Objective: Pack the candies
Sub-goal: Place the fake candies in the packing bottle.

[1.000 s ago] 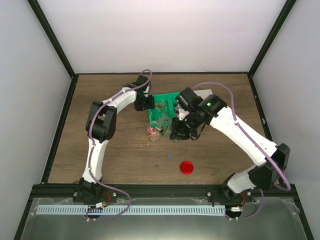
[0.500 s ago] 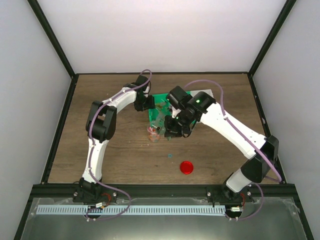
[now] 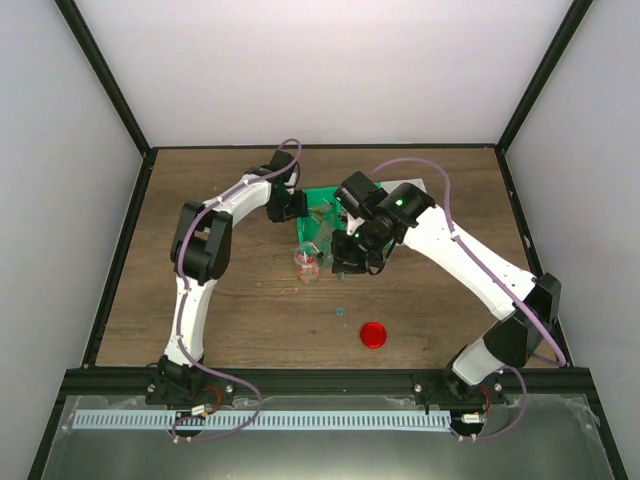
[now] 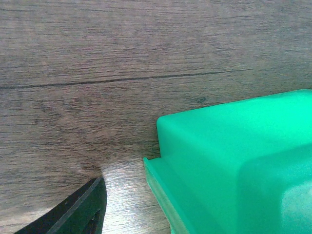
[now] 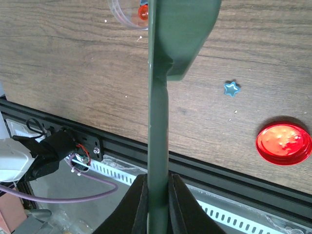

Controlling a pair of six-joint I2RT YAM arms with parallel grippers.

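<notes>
The right gripper [image 5: 158, 189] pinches a dark green scoop [image 5: 158, 117] by its handle. Of the candies [image 5: 142, 10], one glossy red-orange sweet shows inside the clear jar [image 5: 122, 14], at eleven o'clock from the scoop's bowl. The left gripper [image 3: 292, 208], by the green tray [image 4: 234, 161], is partly open.

Soft, even light is falling from above, leaving only faint shadows on the table [image 3: 260, 320]. Glare is glinting off the red lid [image 5: 283, 144] and paling the wood beside the green box [image 4: 234, 161]. Close to the lens, the right gripper [image 5: 157, 195] is blurring slightly.
</notes>
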